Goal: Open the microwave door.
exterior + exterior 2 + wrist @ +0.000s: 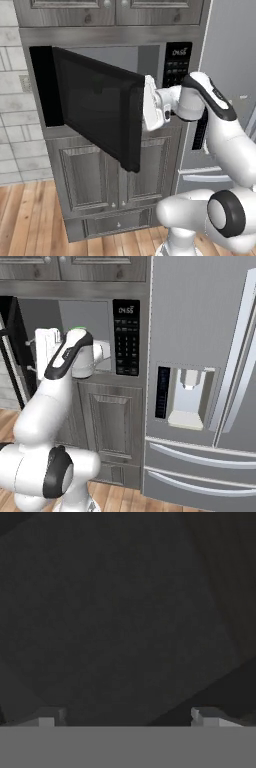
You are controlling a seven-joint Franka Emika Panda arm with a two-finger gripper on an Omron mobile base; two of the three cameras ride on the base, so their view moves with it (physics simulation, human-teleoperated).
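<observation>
- Microwave door (100, 107): glossy black panel, hinged at its left edge, standing swung well out from the microwave (172, 65); the grey cavity wall shows behind it. By the look of it the task is largely done, though the door is not yet fully folded back.
- Gripper (146, 102): white hand pressed up behind the door's free edge, on the inner side; in the hand view the fingertips (47, 718) stand wide apart with only dark panel between them, pinching nothing.
- Keypad strip (126, 338): right of the cavity, just beside the arm's wrist.
- Fridge (200, 381): grey, immediately right of the microwave, apart from the arm.
- Risk, slip: contact is a push, not a grasp (nothing holds the edge), so the hand may slide off the rim as the door's arc turns away.
- Risk, collision: the elbow could graze the keypad strip or the cabinet doors (95, 175) below if the arm swings wider.
- Risk, overtravel: pushing past the hinge's limit may strain the door.
</observation>
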